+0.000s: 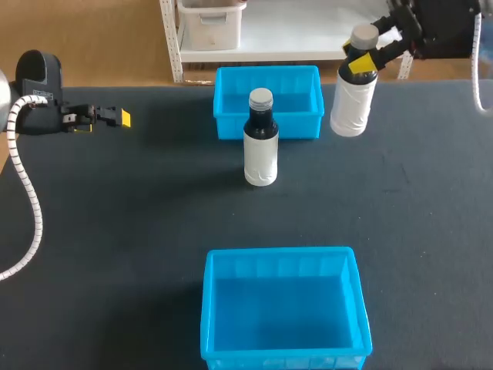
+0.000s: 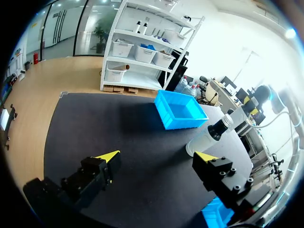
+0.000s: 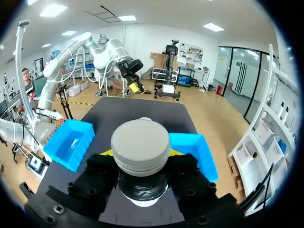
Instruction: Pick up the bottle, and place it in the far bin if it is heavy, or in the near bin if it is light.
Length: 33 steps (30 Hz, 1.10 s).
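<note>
2 bottles of dark liquid, each with a white label and a grey screw cap. 2 bright blue open plastic bins. 2 robot arms, on a dark grey bench (image 1: 115, 231).

The held bottle (image 1: 353, 96) is in the right pincer (image 1: 362, 63), whose yellow-tipped fingers close on its dark neck from 2 sides, just under the cap. Its long axis is close to vertical, cap up and base down. It hangs at the far right of the bench, just beside the right wall of the far bin (image 1: 304, 123) and outside it. It appears lifted off the surface. The right wrist view looks at an angle onto its grey cap (image 3: 140, 145), with a blue bin showing on each side below.

The standing bottle (image 1: 260, 146) is upright on the bench, cap up, directly in front of the far bin's front wall, touching no pincer.

The near bin (image 1: 206, 308) sits at the front edge of the bench, in line with the far bin and well apart from it. A wide strip of bare bench lies between them, broken only by the standing bottle.

The left pincer (image 1: 115, 117) is at the far left of the bench, pointing toward the middle, its fingers spread wide with nothing between them. Open bench stretches from it to the bins.
</note>
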Motion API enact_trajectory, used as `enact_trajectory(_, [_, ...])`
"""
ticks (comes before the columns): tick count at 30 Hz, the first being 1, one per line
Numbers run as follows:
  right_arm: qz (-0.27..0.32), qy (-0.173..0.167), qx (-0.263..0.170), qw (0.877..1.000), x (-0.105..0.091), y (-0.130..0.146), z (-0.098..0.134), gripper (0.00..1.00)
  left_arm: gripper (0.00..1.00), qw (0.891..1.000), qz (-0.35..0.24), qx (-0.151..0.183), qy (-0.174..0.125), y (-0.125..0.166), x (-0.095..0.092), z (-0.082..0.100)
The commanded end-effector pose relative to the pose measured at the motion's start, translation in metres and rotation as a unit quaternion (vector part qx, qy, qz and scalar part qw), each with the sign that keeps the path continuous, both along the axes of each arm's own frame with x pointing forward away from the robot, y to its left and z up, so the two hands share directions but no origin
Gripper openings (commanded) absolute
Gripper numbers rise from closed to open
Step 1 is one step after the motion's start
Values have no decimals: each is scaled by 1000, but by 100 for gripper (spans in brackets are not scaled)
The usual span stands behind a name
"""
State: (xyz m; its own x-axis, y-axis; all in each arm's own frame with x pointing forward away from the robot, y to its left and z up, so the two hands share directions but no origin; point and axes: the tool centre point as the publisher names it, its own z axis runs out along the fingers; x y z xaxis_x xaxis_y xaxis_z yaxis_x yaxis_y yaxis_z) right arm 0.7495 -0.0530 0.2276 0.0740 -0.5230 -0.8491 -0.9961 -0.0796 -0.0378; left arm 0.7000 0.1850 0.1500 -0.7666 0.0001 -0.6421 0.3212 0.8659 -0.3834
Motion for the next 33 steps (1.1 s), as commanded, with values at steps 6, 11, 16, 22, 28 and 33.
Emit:
enact_trajectory(6, [15, 17, -3, 1000, 6, 0, 4, 0, 100, 1000, 0, 0, 0, 0, 0, 0])
enact_trajectory(11, [15, 17, -3, 1000, 6, 0, 4, 0, 100, 1000, 0, 0, 0, 0, 0, 0])
enact_trajectory(16, [15, 17, -3, 1000, 6, 0, 4, 0, 100, 1000, 0, 0, 0, 0, 0, 0])
enact_trajectory(22, [14, 16, -4, 1000, 6, 0, 3, 0, 100, 1000, 0, 0, 0, 0, 0, 0])
enact_trajectory(28, [36, 6, -5, 999, 19, 6, -1, 0, 100, 1000, 0, 0, 0, 0, 0, 0])
enact_trajectory(33, [47, 4, -7, 999, 29, 12, -2, 0, 100, 1000, 0, 0, 0, 0, 0, 0])
